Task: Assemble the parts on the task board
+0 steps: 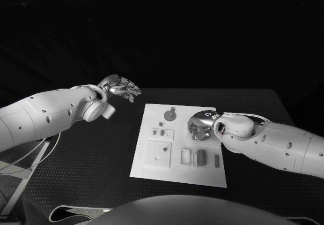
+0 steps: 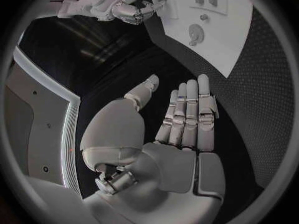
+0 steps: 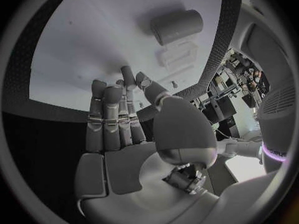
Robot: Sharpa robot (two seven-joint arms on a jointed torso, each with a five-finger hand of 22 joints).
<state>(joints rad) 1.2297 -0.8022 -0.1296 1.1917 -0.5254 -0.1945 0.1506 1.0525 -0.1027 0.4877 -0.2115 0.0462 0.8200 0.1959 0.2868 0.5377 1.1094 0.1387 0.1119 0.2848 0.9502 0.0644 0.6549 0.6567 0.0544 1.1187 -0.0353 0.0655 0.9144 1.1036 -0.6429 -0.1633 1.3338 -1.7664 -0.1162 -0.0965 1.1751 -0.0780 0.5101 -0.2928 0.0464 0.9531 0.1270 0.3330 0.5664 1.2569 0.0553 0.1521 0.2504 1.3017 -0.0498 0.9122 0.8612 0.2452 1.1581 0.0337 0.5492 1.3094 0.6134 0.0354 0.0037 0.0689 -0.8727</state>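
The white task board (image 1: 177,172) lies mid-table. On it are a round part with a short stem (image 1: 171,114), two small pieces (image 1: 158,132), a square plate (image 1: 157,154) and several upright blocks (image 1: 201,156). My right hand (image 1: 201,125) hangs over the board's far right side, fingers pointing down at it. In the right wrist view its fingers (image 3: 112,109) stretch straight toward the board (image 3: 93,30), the thumb beside them, with a small grey cylinder held between thumb and fingertips. A grey cylinder (image 3: 177,26) lies beyond the fingertips. My left hand (image 1: 121,88) is held off the board's far left corner, fingers spread and empty.
Black table (image 1: 88,164) surrounds the board, with bare room to its left and front. The left wrist view shows the left hand (image 2: 181,124) flat above the table, the board (image 2: 239,45) with the round part (image 2: 195,34), and the right hand (image 2: 134,7) at the board's edge.
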